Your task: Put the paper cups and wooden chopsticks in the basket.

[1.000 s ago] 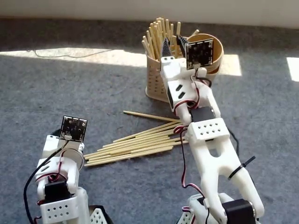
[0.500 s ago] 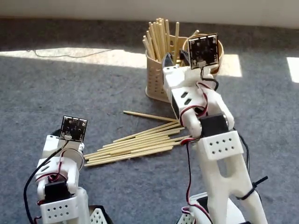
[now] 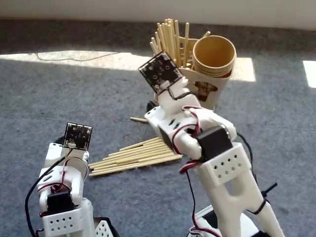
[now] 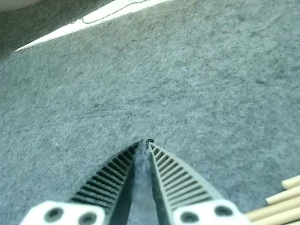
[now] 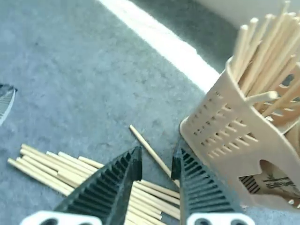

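Observation:
A beige slotted basket (image 3: 197, 91) stands at the back with several wooden chopsticks (image 3: 170, 37) upright in it and stacked paper cups (image 3: 213, 54) in its right side. More chopsticks (image 3: 133, 155) lie in a pile on the carpet, and one single chopstick (image 5: 150, 150) lies closer to the basket. My right gripper (image 5: 157, 159) hangs open above that single stick, just in front of the basket (image 5: 234, 136). Near the front left, my left gripper (image 4: 144, 142) is shut on nothing above bare carpet.
Grey carpet (image 3: 74, 89) covers the floor, with a sunlit strip (image 3: 98, 59) and a thin cable at the back left. The right arm (image 3: 207, 148) leans over the right end of the chopstick pile. The left arm (image 3: 64, 168) stands at the front left.
The right arm has drawn back from above the basket and swung left and down toward the pile. The paper cups have come into full sight. The left arm has kept still.

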Controlling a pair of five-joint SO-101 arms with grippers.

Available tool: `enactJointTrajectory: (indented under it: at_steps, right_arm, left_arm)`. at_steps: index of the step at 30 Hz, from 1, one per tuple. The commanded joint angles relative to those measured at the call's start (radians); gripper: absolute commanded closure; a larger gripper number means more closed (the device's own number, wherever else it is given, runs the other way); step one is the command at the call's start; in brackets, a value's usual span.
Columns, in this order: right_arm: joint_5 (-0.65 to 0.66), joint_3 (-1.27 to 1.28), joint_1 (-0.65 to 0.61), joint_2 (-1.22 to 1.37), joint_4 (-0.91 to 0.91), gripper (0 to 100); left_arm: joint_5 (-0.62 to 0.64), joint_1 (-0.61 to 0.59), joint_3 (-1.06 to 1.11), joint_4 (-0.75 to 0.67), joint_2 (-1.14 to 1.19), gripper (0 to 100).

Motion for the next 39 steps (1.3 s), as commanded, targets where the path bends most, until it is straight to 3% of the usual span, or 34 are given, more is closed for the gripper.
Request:
enactJointTrajectory:
  at_steps: [1,10,39]
  right_arm:
    - [0.068,-0.076,-0.013,0.136,0.035,87.8]
    - [0.204,-0.199,-0.012,0.441,0.091,87.8]
    - [0.376,-0.538,0.093,1.055,0.085,87.5]
  left_arm:
    - [-0.005,0.016,0.019,-0.002,-0.002,96]
    - [-0.005,0.016,0.019,-0.002,-0.002,96]
    - [-0.005,0.015,0.019,0.0,-0.002,96]
